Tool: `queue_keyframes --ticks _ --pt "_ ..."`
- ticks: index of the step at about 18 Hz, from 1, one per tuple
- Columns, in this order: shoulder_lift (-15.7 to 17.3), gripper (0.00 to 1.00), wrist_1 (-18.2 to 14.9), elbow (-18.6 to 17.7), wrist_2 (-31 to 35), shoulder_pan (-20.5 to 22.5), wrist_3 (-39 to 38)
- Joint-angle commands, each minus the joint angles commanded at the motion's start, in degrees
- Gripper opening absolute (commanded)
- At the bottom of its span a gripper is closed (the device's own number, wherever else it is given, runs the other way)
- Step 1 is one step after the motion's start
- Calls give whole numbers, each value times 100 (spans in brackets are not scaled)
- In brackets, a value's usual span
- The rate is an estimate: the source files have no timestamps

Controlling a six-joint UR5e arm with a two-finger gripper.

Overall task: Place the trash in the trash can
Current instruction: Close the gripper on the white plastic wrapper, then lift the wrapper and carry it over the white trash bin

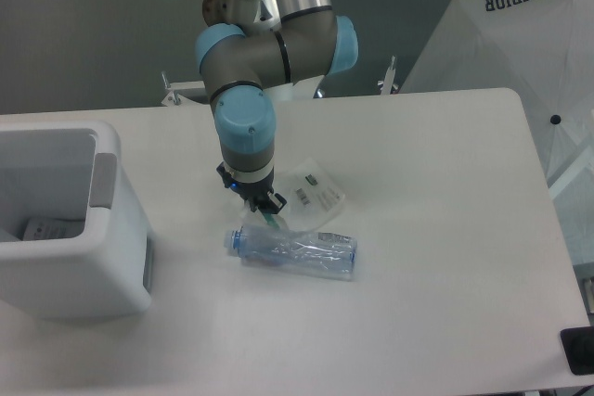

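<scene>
At frame centre we see the gripper (263, 203) low over the wrapper (311, 196), its near edge beside the bottle (295, 252) — presumably pinching it; we cannot tell its opening.

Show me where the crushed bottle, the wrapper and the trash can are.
crushed bottle (299, 253), fixed camera, middle of its clear body.
wrapper (316, 195), fixed camera, by its barcode label.
trash can (104, 183), fixed camera, grey panel on its right side.
</scene>
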Motion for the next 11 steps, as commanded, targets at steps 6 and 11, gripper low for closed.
queue_keyframes --ticks 6,11 --pt "360 0 -1105 579 -61 53 0" --pt "949 0 -2441 1501 -649 150 0"
